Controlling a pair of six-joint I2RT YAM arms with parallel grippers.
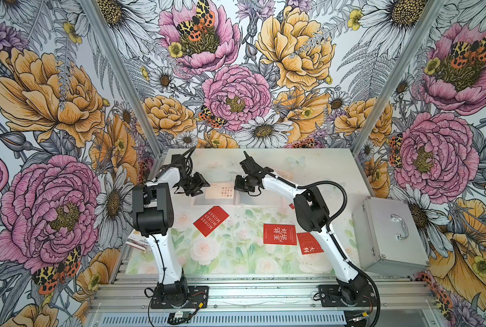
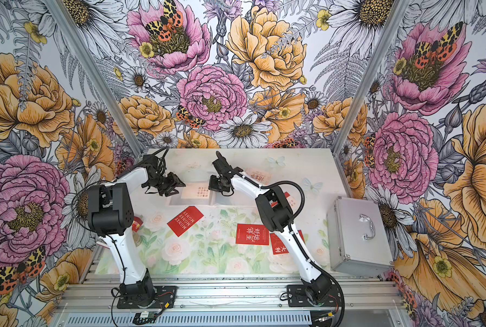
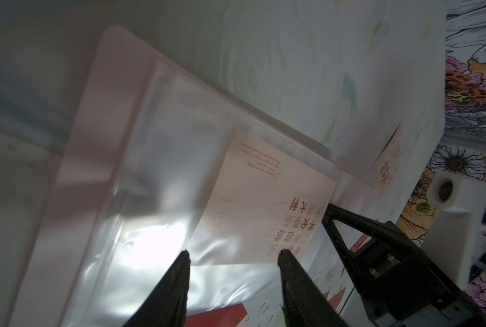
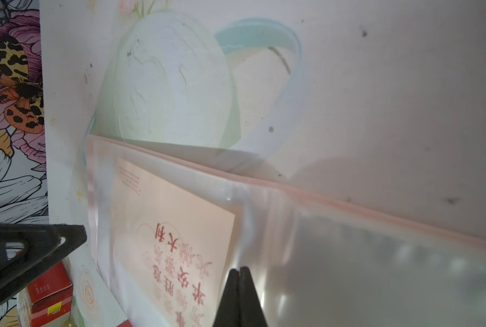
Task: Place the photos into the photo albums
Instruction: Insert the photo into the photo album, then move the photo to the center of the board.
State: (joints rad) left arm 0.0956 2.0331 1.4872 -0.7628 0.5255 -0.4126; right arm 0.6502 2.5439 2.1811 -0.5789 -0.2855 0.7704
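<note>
- The photo album [image 1: 261, 198] lies open and flat towards the back of the table [image 1: 236, 260], between the two hands.
- One cream photo [image 1: 218, 191] lies on the page at the left hand's side. It seems partly under the clear film [image 3: 151, 198], but we cannot tell how deep.
- The left hand [image 3: 234, 254] hovers just over this page, its fingers apart and nothing between them.
- The right hand [image 4: 239, 273] has its fingers pressed together, with the tips at the film beside the photo's edge. We cannot tell whether a fold of film is pinched.
- We judge the cream photo to be light, thin and rather stiff. It probably slides easily on glossy film, but it may crease if we push it from a corner. The free short edge is the better place to take hold.
- The film looks soft, slippery and wrinkled, so we would hold the pocket open gently at its mouth. The album is light and may shift.
- The red "MONEY" photo [image 1: 211, 220], a second red photo [image 1: 280, 233] and a third red photo [image 1: 309, 244] lie flat on the table nearer the arm bases. They offer no raised edge, so we would first need to lift one edge.
</note>
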